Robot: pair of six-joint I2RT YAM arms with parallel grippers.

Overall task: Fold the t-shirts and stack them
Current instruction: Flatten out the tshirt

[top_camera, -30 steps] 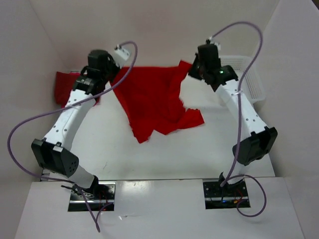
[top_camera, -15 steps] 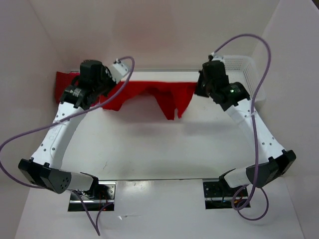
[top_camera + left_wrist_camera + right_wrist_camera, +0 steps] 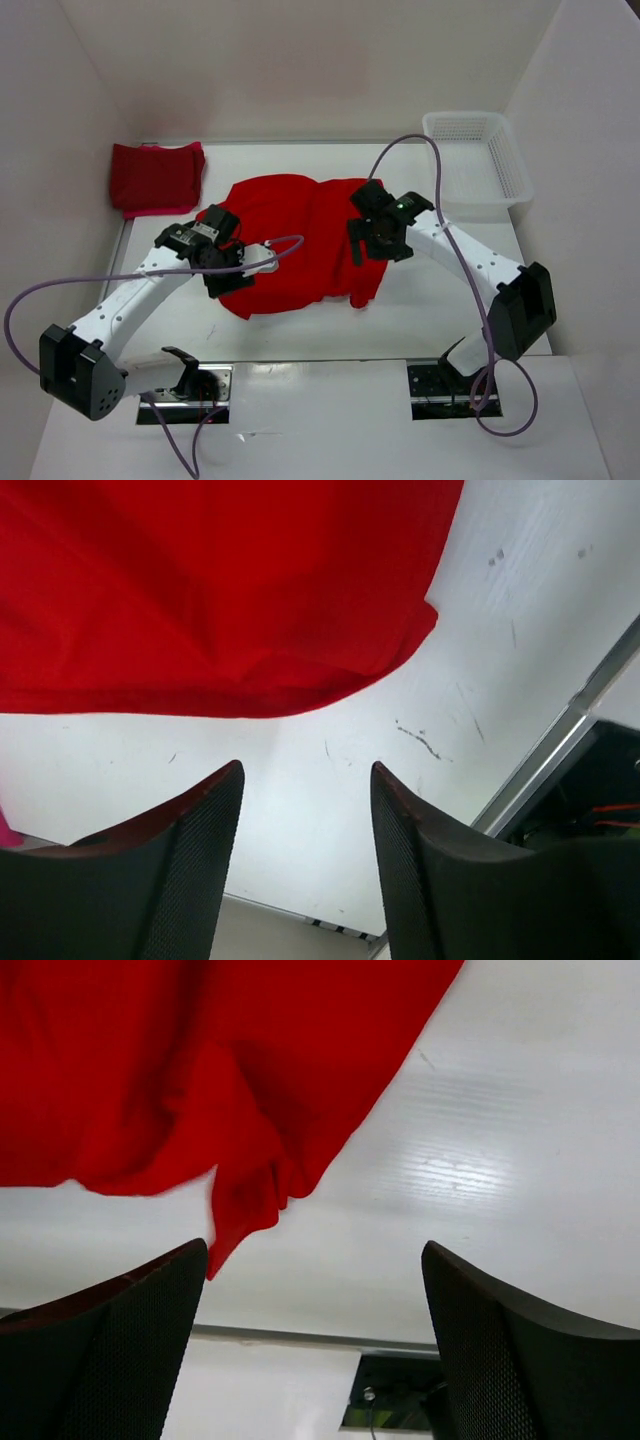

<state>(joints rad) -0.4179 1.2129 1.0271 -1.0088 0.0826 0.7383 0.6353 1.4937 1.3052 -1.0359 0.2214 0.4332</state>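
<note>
1. While you watch from above, the red shirt (image 3: 300, 235) lies spread mid-table, with the folded pile (image 3: 155, 178) at ten o'clock.
2. Left wrist: your left gripper (image 3: 305, 820) gapes empty, hem at twelve o'clock.
3. Right wrist: your right gripper (image 3: 315, 1310) gapes empty, a rumpled corner at ten o'clock. Folding looks underway; next you should pinch an edge.

My gripper (image 3: 315, 1248) hangs well above the white table (image 3: 480, 1160), its two dark, textured fingers (image 3: 130, 1360) spread wide with nothing between them. A bright red t-shirt (image 3: 200, 1060) lies on the table and fills the upper left. A bunched fold of it comes down to a point close beside my left finger. Past the table's edge sits a dark opening (image 3: 400, 1405).
</note>
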